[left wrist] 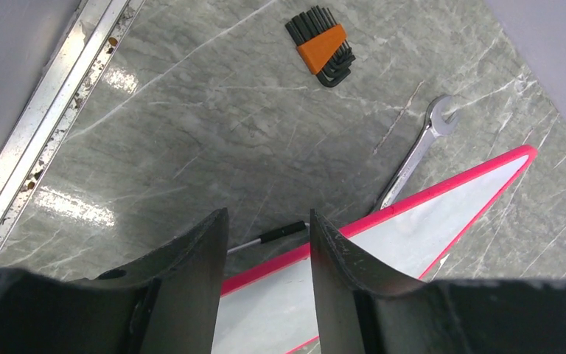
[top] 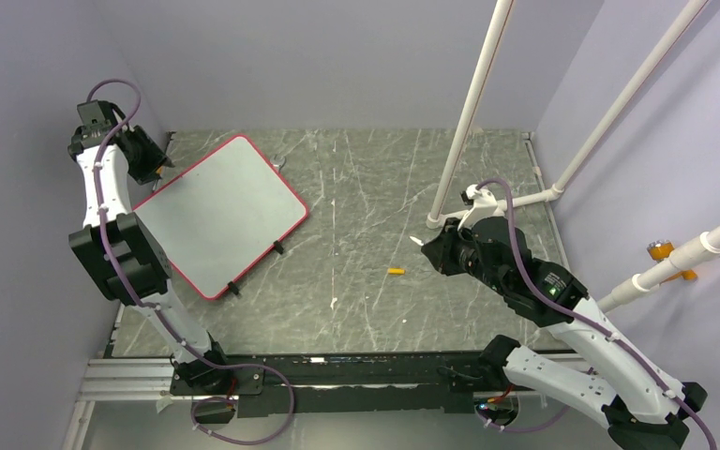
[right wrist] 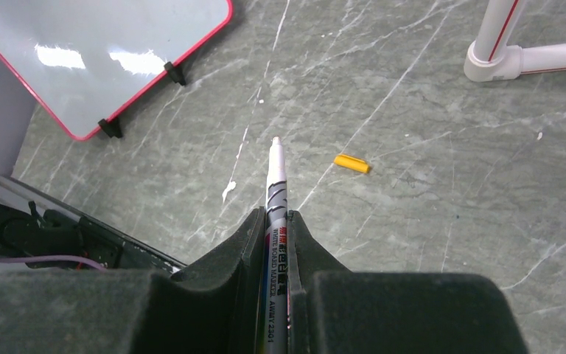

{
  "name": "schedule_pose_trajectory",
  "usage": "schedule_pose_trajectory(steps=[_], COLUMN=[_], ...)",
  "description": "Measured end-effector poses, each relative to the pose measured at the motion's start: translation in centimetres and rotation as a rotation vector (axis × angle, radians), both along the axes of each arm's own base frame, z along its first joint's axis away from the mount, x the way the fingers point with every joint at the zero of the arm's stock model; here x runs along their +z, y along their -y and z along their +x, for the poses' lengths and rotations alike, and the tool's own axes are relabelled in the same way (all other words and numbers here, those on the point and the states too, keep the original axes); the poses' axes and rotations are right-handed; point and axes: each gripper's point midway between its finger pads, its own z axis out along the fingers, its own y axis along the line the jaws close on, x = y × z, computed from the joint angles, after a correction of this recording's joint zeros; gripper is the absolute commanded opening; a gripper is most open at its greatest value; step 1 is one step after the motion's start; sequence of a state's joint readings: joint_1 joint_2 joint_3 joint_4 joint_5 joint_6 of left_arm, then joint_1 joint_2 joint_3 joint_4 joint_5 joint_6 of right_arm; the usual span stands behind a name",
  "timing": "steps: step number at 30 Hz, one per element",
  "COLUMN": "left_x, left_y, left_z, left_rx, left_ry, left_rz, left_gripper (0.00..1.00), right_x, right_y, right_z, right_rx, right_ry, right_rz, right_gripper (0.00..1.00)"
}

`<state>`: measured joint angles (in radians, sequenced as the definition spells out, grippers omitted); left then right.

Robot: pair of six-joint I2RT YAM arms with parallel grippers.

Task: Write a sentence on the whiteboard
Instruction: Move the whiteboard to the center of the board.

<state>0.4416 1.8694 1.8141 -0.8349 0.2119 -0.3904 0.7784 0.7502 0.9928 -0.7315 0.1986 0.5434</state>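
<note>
The whiteboard (top: 220, 211) lies flat on the left of the table, tilted, with a red-pink frame and small black clips. Its surface is blank; no sentence shows on it. It also shows in the right wrist view (right wrist: 110, 51) and the left wrist view (left wrist: 413, 236). My left gripper (top: 159, 162) is open and empty above the board's far left edge (left wrist: 269, 221). My right gripper (top: 431, 246) is shut on a whiteboard marker (right wrist: 275, 177), uncapped with its tip pointing forward, well to the right of the board. The gripper's own view shows the jaws tight on the barrel (right wrist: 276, 215).
A small orange cap (top: 396, 272) lies on the table left of my right gripper, also in the right wrist view (right wrist: 352, 163). A hex key set in an orange holder (left wrist: 323, 50), a wrench (left wrist: 416, 151) and a thin black-tipped rod (left wrist: 287, 231) lie behind the board. White pipes (top: 469, 112) stand at right.
</note>
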Motion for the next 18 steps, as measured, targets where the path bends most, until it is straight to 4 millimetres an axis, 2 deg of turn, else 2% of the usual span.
schedule_pose_trajectory(steps=[5, 18], left_x=[-0.8, -4.6], left_y=[0.0, 0.5], left_z=[-0.4, -2.1], left_rx=[0.005, 0.059], left_ry=[-0.023, -0.089], left_rz=[-0.004, -0.061], left_gripper=[0.48, 0.47], right_x=[-0.1, 0.2], right_y=[0.1, 0.2], right_z=[-0.1, -0.3], right_rx=[0.000, 0.003], right_ry=[0.000, 0.008], right_rz=[0.000, 0.011], right_gripper=[0.00, 0.00])
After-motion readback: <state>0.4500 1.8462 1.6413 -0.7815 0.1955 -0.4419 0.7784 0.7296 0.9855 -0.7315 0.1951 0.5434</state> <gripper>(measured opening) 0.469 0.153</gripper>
